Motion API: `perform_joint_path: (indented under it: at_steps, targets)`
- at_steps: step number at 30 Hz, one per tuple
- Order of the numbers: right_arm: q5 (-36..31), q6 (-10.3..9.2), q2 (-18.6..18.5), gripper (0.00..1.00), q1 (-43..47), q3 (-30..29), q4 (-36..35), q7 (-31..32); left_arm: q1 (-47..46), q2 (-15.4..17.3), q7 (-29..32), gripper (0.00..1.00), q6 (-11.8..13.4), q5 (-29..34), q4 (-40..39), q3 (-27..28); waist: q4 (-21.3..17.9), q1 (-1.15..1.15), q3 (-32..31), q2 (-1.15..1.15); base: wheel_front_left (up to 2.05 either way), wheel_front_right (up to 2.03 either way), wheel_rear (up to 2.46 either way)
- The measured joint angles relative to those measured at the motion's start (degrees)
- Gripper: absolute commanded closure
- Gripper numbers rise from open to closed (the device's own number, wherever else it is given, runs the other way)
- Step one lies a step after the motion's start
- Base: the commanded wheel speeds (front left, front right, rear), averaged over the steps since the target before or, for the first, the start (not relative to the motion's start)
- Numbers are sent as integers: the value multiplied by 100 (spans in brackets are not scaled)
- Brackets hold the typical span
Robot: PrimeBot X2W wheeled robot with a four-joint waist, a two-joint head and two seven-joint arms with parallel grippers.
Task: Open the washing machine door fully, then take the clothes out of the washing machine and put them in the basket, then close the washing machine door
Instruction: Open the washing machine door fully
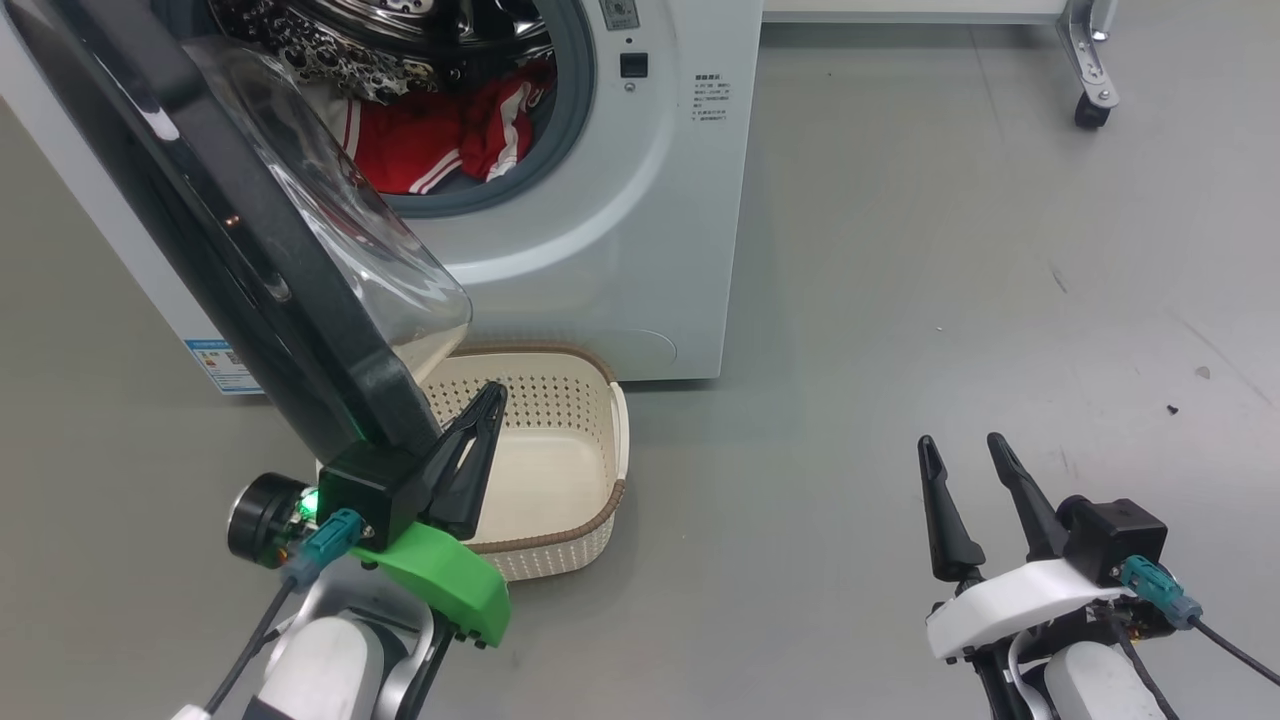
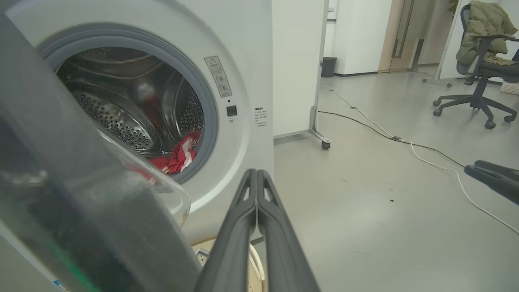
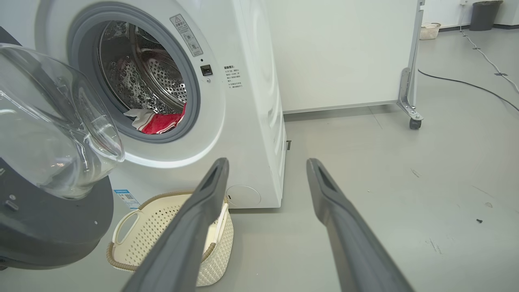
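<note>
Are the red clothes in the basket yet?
No, the basket is bare inside, and the red clothes lie in the washing machine's drum.

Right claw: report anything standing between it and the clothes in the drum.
Nothing visible does. The open right claw hangs over bare floor, and its wrist view shows the clothes unobscured at the mouth of the drum. The washing machine door stands left of that line, not across it.

One washing machine (image 3: 243, 121), one door (image 3: 48, 231), two baskets (image 3: 142, 235) (image 3: 429, 30), one office chair (image 2: 482, 69), one bin (image 3: 484, 14)
</note>
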Motion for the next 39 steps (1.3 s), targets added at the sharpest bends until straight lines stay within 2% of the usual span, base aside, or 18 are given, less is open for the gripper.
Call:
perform_joint_path:
  at_steps: [12,19,39]
  targets:
    - [-8,8,31,0,0,-55,23,0,21,-7,75,100,89,-105,421,55,-64,0,62,0,0,0,0]
    - [-9,9,49,0,0,-60,55,0,21,-18,92,100,234,-133,599,181,-70,0,97,0,0,0,0]
    - [-60,56,98,0,-1,-158,107,0,-32,-60,-60,100,265,-157,814,119,21,0,159,0,0,0,0]
